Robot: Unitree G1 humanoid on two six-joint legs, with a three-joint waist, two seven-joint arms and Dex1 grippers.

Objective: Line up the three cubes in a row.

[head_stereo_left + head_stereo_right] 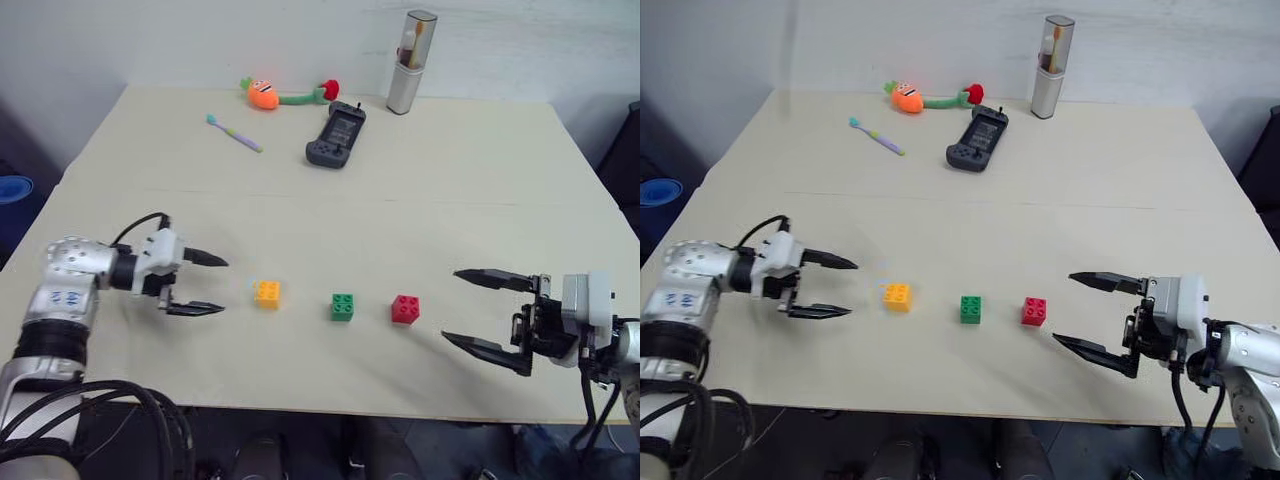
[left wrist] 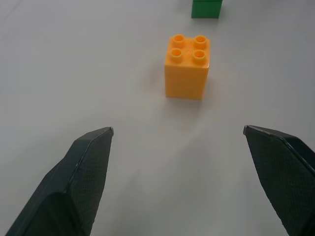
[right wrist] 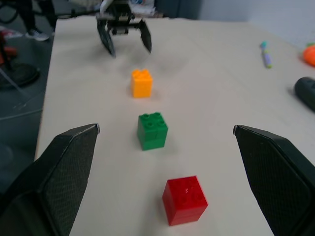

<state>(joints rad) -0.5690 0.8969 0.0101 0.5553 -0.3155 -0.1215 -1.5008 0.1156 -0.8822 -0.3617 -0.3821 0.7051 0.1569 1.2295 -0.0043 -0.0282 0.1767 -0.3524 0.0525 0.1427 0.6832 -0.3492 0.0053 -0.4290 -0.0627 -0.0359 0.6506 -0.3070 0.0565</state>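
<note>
Yellow cube [image 1: 267, 293], green cube [image 1: 342, 307] and red cube [image 1: 405, 309] sat in a near-straight, evenly spaced row close to the table's [image 1: 420, 200] front edge, studs up, none touching. I judged the line-up essentially done.

My left gripper [image 1: 195, 283] hovered just beside the yellow cube on its outer side, fingers spread wide, holding nothing; it looked placed to clear the cube without nudging it. My right gripper [image 1: 490, 313] hung near the red cube's far side, jaws likewise wide and empty, flanking the row.

Toward the back edge: a silver travel case [image 1: 411, 62] stood upright with a toothbrush inside, clear lid closed. Beside it lay a black handheld game console [image 1: 336, 136], a carrot plush [image 1: 265, 93] and a loose toothbrush [image 1: 234, 132].
</note>
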